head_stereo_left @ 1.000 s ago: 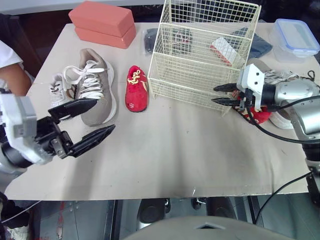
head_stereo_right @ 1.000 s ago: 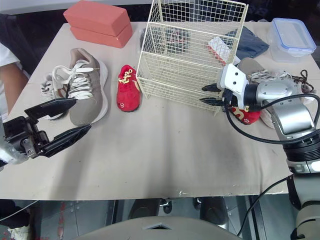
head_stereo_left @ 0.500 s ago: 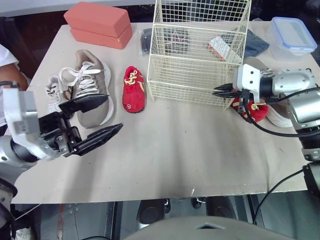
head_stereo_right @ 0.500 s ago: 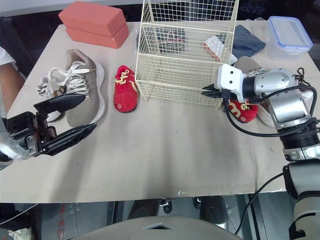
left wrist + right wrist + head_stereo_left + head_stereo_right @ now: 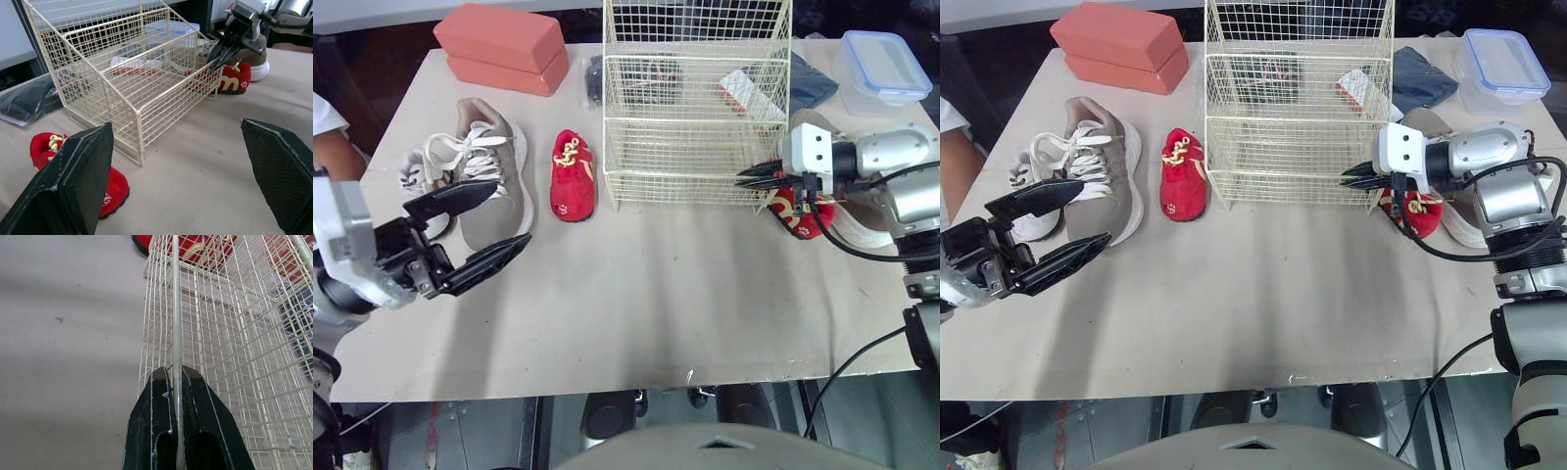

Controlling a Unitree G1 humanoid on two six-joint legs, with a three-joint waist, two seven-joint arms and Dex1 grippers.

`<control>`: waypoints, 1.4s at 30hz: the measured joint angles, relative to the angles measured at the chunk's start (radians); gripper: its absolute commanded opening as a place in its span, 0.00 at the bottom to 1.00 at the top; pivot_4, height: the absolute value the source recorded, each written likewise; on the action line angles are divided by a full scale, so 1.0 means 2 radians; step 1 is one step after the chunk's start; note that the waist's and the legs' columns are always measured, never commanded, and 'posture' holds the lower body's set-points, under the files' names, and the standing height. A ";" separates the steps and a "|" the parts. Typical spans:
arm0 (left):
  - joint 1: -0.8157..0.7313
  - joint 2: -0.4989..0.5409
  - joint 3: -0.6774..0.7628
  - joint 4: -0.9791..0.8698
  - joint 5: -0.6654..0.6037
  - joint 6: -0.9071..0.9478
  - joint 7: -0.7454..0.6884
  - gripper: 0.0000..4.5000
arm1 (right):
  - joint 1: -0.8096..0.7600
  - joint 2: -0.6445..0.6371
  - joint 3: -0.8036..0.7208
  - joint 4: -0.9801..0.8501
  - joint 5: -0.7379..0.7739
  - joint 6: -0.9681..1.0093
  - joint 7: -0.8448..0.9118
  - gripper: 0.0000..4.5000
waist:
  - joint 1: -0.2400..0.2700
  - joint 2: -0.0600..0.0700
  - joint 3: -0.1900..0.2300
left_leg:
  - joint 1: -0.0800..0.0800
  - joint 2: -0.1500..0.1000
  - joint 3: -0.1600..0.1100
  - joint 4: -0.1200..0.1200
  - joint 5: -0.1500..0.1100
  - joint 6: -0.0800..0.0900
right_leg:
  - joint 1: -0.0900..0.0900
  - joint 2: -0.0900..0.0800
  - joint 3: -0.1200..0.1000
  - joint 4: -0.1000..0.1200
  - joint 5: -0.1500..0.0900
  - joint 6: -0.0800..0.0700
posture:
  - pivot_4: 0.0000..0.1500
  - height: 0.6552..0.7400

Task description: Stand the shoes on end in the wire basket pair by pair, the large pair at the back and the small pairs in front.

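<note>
On the right side of the table (image 5: 656, 294), right gripper (image 5: 744, 179) clamped on a front corner wire of the wire basket (image 5: 695, 108), left gripper (image 5: 514, 211) spread wide near the left edge, beside a grey sneaker (image 5: 494, 162).

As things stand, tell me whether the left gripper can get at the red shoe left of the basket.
Probably yes. The left gripper hangs open over bare table, and the red shoe lies flat ahead of it, between the grey sneaker and the wire basket, with nothing across the way.
</note>
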 measured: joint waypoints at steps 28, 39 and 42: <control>-0.030 -0.040 0.013 0.044 -0.038 -0.009 -0.001 1.00 | 0.027 -0.008 -0.005 -0.051 0.013 0.027 0.004 0.06 | 0.000 0.000 0.001 | 0.000 0.000 0.000 0.001 0.000 0.000 | 0.000 0.000 0.000 0.001 0.000 0.000 | 1.00 0.36; -0.025 -0.050 0.013 0.066 -0.036 -0.019 -0.013 1.00 | 0.046 -0.014 -0.025 -0.085 0.043 0.070 -0.001 0.99 | 0.001 0.000 0.001 | 0.000 0.000 0.000 0.001 0.000 0.000 | 0.000 0.000 0.000 0.001 0.000 0.000 | 1.00 0.36; -0.027 -0.050 0.012 0.066 -0.038 -0.018 -0.013 1.00 | 0.062 -0.039 -0.055 -0.131 0.076 0.125 -0.007 0.99 | 0.002 0.000 0.001 | 0.000 0.000 0.000 0.001 0.000 0.000 | 0.000 0.000 0.000 0.001 0.000 0.000 | 1.00 0.36</control>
